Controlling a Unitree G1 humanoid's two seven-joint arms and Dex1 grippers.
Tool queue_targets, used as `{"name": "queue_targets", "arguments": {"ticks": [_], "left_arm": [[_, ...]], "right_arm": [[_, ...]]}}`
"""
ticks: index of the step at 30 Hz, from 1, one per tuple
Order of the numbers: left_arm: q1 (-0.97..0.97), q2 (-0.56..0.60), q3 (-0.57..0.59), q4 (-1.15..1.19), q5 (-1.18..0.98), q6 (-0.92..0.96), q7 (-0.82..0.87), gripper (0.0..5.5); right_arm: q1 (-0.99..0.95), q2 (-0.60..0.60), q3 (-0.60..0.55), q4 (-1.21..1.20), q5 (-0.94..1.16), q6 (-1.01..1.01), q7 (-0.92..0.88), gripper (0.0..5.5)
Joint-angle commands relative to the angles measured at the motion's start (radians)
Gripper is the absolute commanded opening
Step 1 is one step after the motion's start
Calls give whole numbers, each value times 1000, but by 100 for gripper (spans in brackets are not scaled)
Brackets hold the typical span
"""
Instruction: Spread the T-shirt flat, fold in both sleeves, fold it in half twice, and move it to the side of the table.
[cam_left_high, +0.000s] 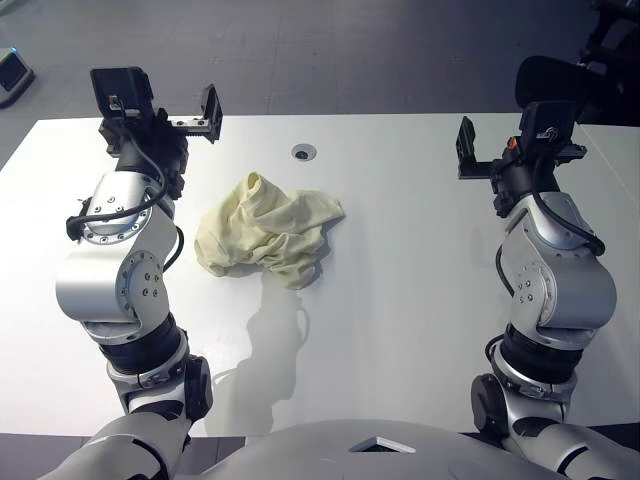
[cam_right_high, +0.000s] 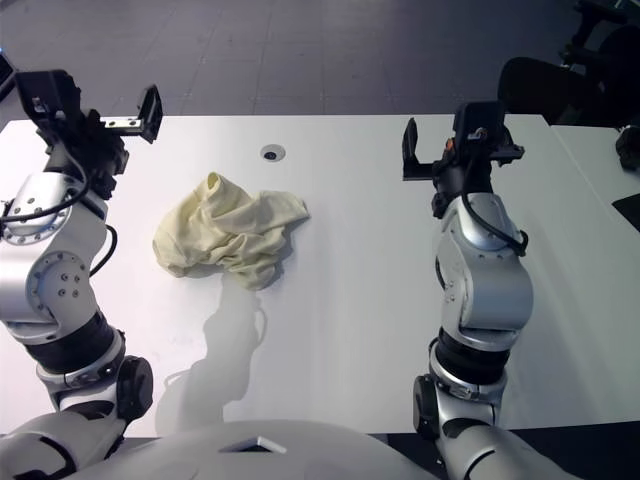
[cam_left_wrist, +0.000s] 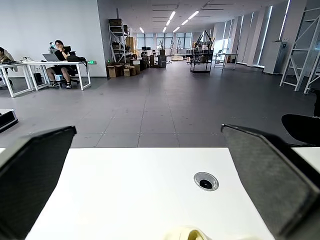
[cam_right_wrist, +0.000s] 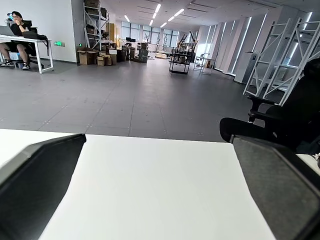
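The T-shirt (cam_left_high: 268, 238) lies crumpled on the table (cam_left_high: 400, 300) near the round hole (cam_left_high: 303, 152). The left tool (cam_left_high: 183, 118) and right tool (cam_left_high: 490, 158) are spread apart, holding nothing. No step is done yet.

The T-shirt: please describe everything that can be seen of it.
The T-shirt is pale yellow, seemingly soft cloth, crumpled into a loose heap; its sleeves and neck cannot be told apart. It lies on the white table, left of centre, near the round cable hole. Only the table touches it.
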Motion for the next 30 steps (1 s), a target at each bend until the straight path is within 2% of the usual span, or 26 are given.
{"name": "queue_targets", "arguments": {"ticks": [1,30], "left_arm": [[-17,12,-8,14,10,-4,-3,540],[19,7,-8,57,36,-71,-14,540]], "right_arm": [[16,13,-7,-9,0,-7,-11,537],[10,2,23,48,-7,-73,0,537]]}}
